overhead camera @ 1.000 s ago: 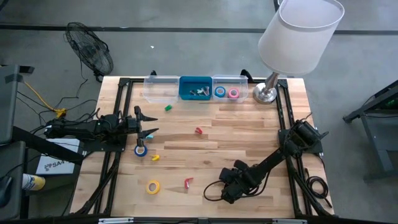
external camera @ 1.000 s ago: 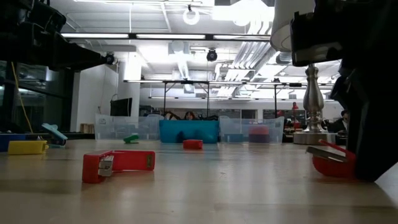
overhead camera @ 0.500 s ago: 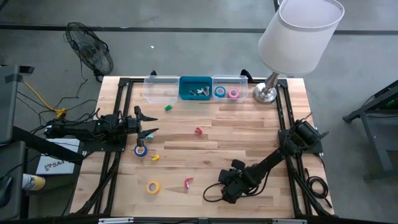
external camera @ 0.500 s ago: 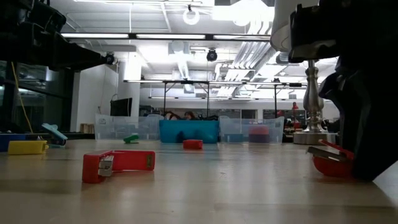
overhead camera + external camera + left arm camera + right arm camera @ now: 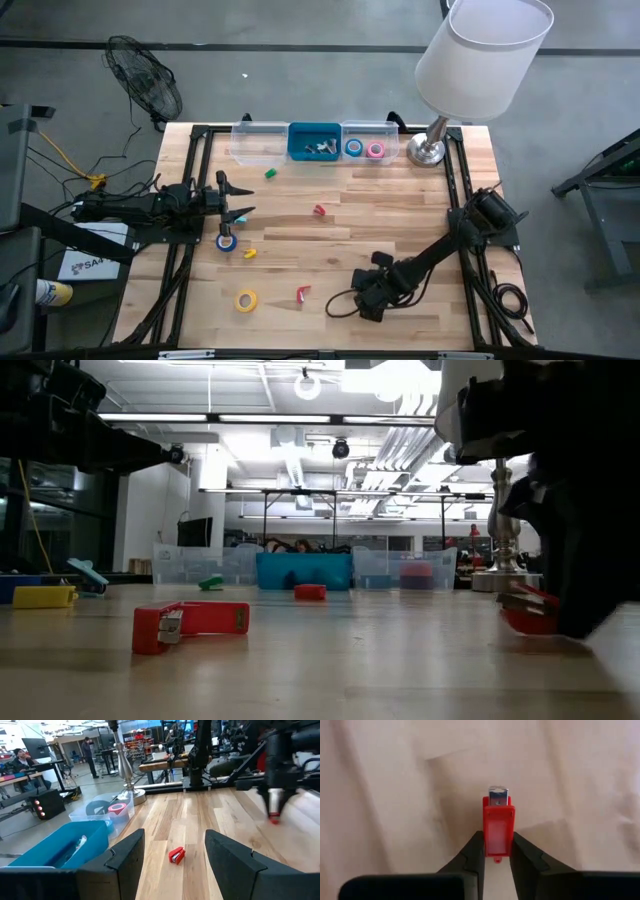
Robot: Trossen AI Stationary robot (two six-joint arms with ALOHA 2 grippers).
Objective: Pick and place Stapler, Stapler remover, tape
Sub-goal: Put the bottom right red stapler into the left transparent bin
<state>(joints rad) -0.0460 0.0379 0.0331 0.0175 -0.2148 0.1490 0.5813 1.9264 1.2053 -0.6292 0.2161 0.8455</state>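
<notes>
A: What do we have that we lacked a second ago?

B: A grip. Our right gripper was half spread around the small red stapler; now its 2 fingers press against the stapler's flanks, 1 on each side, and the stapler's metal nose pokes out ahead of the tips.

A: Is it lifted?

B: Just barely. In the low view the red stapler is slightly off the table right under the right arm. From above, the arm has shifted only slightly, low over the near edge of the table.

A: And our left gripper?

B: Unchanged: spread wide, holding nothing, parked with the blue tape roll just beside its tips.

A: So where does that leave the task?

B: We judge the pick of this stapler as just made, with the carry to come. The bins stand far ahead of the right gripper at the table's back edge, with 2 tape rolls already in 1 compartment. Remaining on the wood: another red piece just off to the gripper's side, the yellow tape roll beyond it, and 1 more red piece farther ahead, towards the bins.
</notes>
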